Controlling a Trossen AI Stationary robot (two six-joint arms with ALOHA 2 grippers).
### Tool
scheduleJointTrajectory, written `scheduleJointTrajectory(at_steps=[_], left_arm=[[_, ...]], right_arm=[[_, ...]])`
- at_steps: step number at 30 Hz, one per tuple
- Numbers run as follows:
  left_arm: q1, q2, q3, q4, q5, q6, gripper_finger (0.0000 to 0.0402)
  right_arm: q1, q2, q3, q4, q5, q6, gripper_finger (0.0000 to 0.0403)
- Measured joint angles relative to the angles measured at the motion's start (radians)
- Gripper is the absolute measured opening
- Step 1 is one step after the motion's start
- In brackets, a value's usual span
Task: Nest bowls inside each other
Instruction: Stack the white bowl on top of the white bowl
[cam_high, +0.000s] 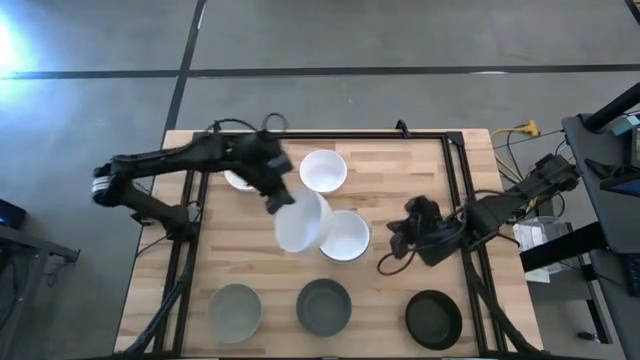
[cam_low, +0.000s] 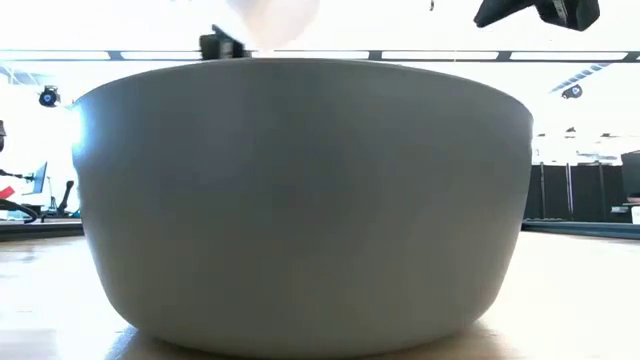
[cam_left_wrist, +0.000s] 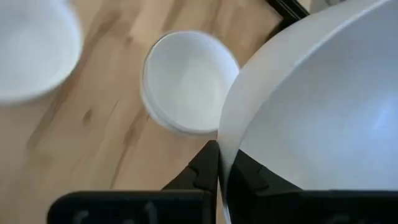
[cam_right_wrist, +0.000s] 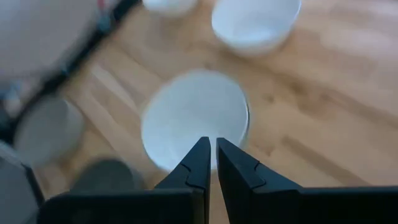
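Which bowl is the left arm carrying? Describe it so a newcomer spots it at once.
Start at the middle of the wooden table in the high view, where the left gripper reaches in from the left. It is shut on the rim of a glossy white bowl. Unlike the white bowls beside it, which sit flat, this one hangs tilted and overlaps the white bowl on the table.

Lighting: we record even, bright overhead light on the table (cam_high: 400, 190), with a hard glare patch on the floor at the high view's left edge. In the low view, ceiling strips blow out to white behind the grey bowl (cam_low: 300, 200), whose near face stays shaded. Blur: we note motion smear on the lifted white bowl (cam_high: 298, 224) and on the bowls in both wrist views. Shadows lie soft and short.
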Motion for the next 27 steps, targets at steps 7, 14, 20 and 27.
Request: scheduleJointTrajectory(at_steps=[7,14,20,27], left_arm=[[-0.015,0.296,0.269,-0.048,0.043,0.152,0.0000],[-0.027,0.501,0.417,-0.121,0.065,0.179,0.0000],[-0.038,0.634,0.492,-0.121,0.072,0.065,0.0000],[-0.053,0.750,0.622,-0.171,0.015,-0.047,0.0000]], right_arm=[[0.054,-0.109,0.014,0.078,0.185,-0.167,0.0022],[0.127,-0.147,-0.027,0.084,0.180,-0.294,0.0022],[0.210,-0.180,-0.131,0.082,0.145,-0.231,0.0022],[0.295,-0.239,-0.242,0.084,0.066,-0.140,0.0022]])
